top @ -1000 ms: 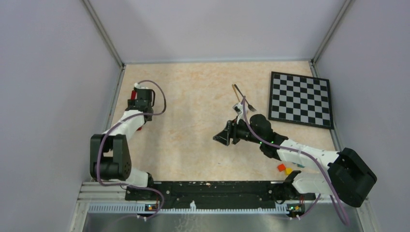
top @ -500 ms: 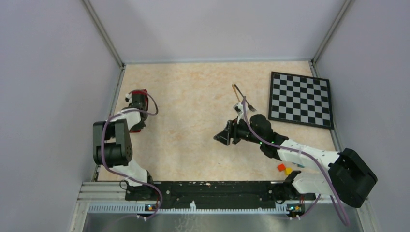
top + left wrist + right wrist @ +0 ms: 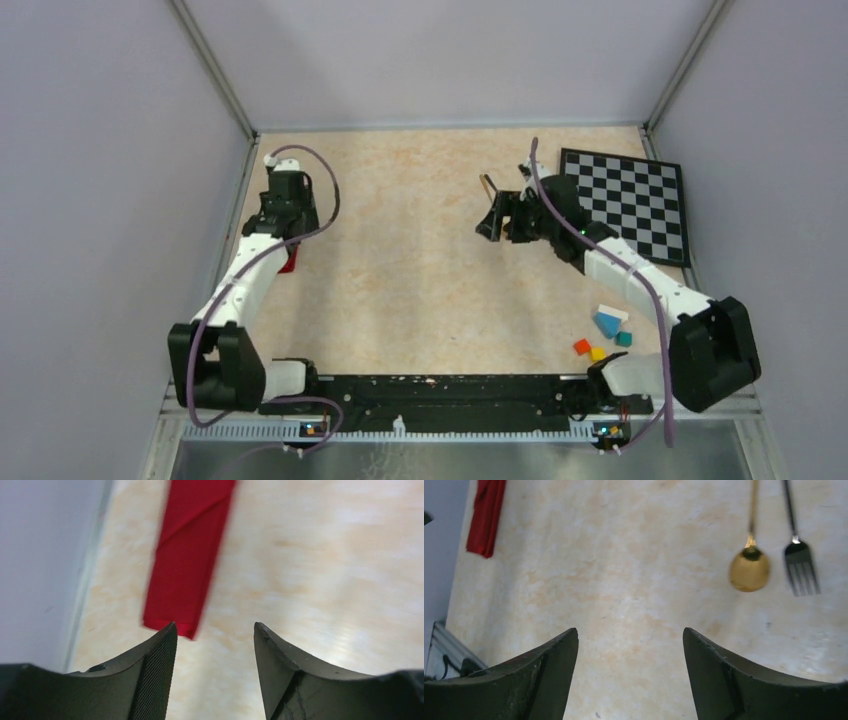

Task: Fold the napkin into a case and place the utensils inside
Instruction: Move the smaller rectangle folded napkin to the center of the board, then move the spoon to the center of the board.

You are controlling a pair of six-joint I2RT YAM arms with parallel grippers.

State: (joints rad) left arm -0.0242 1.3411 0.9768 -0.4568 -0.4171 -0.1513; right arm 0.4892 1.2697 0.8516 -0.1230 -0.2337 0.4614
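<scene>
Currently, left gripper (image 3: 215, 626) hangs open, empty, above the case (image 3: 187, 560); right gripper (image 3: 630, 632), open and empty, faces spoon (image 3: 749, 569) and fork (image 3: 802, 562).

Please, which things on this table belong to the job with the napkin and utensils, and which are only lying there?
For the job: folded red napkin, gold spoon, dark fork.
Only lying about: checkered board, small coloured blocks.
</scene>
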